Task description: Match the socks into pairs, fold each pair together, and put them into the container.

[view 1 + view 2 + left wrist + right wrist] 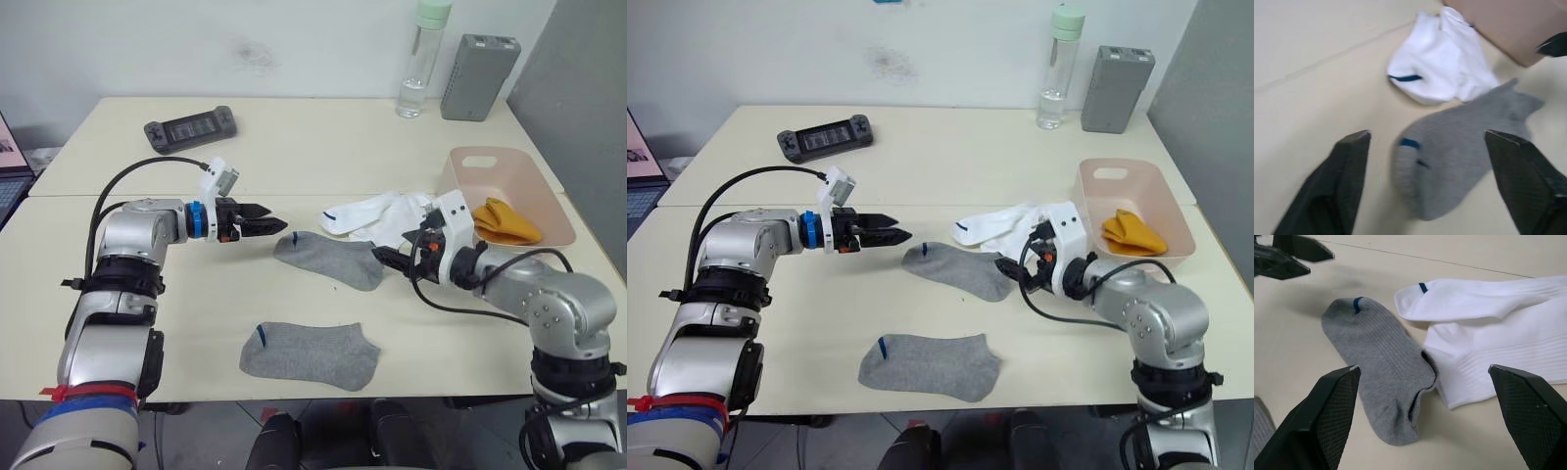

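One grey sock point(328, 259) lies flat mid-table, between my two grippers. My left gripper point(278, 220) hovers open just beyond its blue-marked end, and the sock fills the gap between the fingers in the left wrist view point(1449, 161). My right gripper point(380, 256) is open at the sock's other end, low over the table. A second grey sock point(311, 354) lies near the front edge. Two white socks point(377, 215) with dark trim lie overlapped beside the pink container point(549, 201). Folded orange socks point(505, 223) rest inside the container.
A dark game controller point(189, 128) sits at the back left. At the back right stand a water bottle point(421, 59) and a grey box point(478, 76). A laptop edge point(8, 171) shows at the far left.
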